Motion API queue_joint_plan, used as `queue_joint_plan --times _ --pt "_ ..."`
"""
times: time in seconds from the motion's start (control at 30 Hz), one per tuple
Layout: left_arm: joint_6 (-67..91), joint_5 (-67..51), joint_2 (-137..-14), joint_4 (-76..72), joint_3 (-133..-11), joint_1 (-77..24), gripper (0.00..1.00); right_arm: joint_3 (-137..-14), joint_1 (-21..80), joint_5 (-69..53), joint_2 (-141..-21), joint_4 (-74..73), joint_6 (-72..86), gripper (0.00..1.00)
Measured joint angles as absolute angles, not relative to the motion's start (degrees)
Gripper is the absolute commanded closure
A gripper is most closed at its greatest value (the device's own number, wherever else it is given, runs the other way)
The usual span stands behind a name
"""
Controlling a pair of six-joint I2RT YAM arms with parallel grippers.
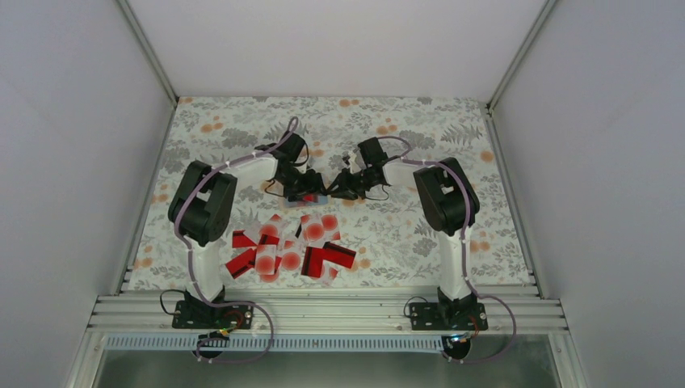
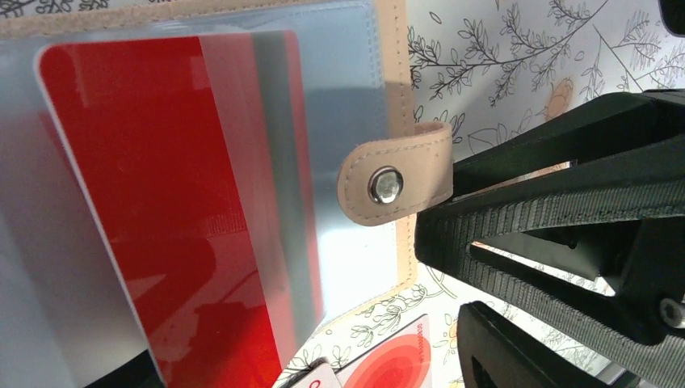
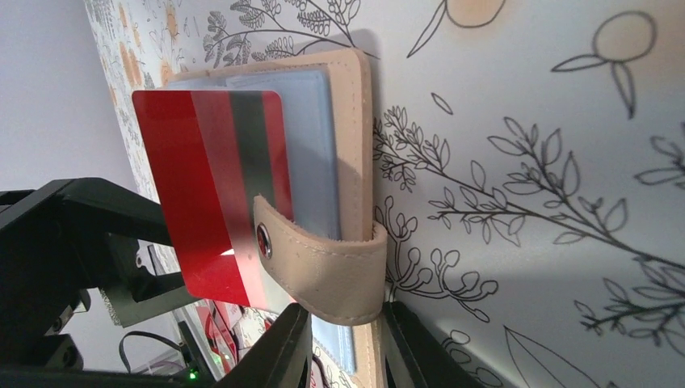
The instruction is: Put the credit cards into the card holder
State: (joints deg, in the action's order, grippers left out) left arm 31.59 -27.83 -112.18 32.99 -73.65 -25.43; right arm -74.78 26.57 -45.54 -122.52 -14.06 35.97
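The right hand [image 3: 343,360] was poised at the open card holder's strap [image 3: 323,275] on the bench [image 1: 452,137], while a red card [image 3: 202,186], partly in its sleeve, jutted lengthwise toward the left hand [image 1: 307,190], whose jaws were opening.

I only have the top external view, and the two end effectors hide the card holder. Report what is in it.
Observer: The left wrist view shows one glossy red card with a dark stripe lying at the clear sleeves of the tan leather-like folding card holder, with part of it sticking out past them.
Operator: Confirm whether the holder is held.
Observer: The right end effector is at its edge, by the snap strap, but not yet closed on it.
Operator: Check that strap.
Observer: It is unfastened. Its free end lies across the card's corner with the metal snap showing.
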Motion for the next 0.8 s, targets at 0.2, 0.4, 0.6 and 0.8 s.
queue_joint_plan --times 0.2,0.4,0.6,0.8 --pt "30.74 -25.91 -112.38 36.69 -75.85 -25.78 0.18 -74.81 26.59 -46.26 -122.85 -13.39 35.99 0.77" --pt "30.5 -22.87 -112.4 41.3 -78.54 -25.89 0.14 -74.81 26.61 -46.41 -122.93 -13.17 35.99 0.77" --pt "30.2 -20.12 -112.4 45.12 -80.09 -25.89 0.13 -74.81 26.61 -46.54 -123.02 -13.02 35.99 0.78" --pt "29.04 -17.04 -112.4 48.6 -81.8 -26.0 0.15 -74.81 26.61 -46.54 -123.02 -12.99 36.01 0.78"
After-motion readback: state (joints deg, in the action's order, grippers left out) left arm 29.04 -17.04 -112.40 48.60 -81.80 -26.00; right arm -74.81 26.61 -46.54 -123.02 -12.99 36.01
